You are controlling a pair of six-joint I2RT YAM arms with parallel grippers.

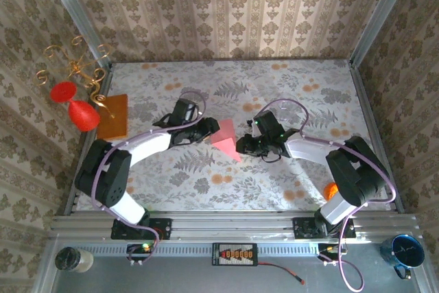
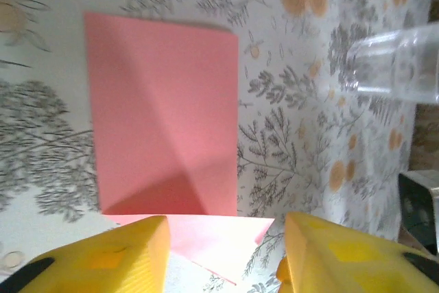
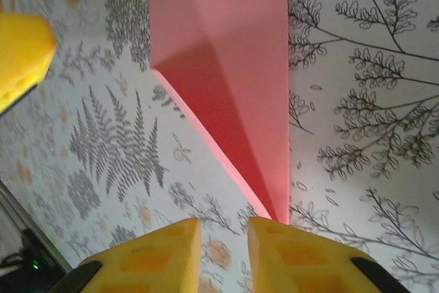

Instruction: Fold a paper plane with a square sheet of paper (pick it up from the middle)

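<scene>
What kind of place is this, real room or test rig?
Probably a staged robot test cell: wallpapered panel walls box in a floral-covered table, and the left arm and right arm are bolted to an aluminium rail at its near edge.

- Soft, bright, even light falls on the worktop point(image 1: 226, 190) in the top view, and only faint shadows sit under my arms.
- In the left wrist view my left end effector point(image 2: 225, 231) is blurred up close. The folded pink paper point(image 2: 164, 101) is sharp, with a darker shade near its lower edge.
- In the right wrist view my right end effector point(image 3: 223, 231) looks soft-edged, and the paper's shaded flap turns deep red.
</scene>
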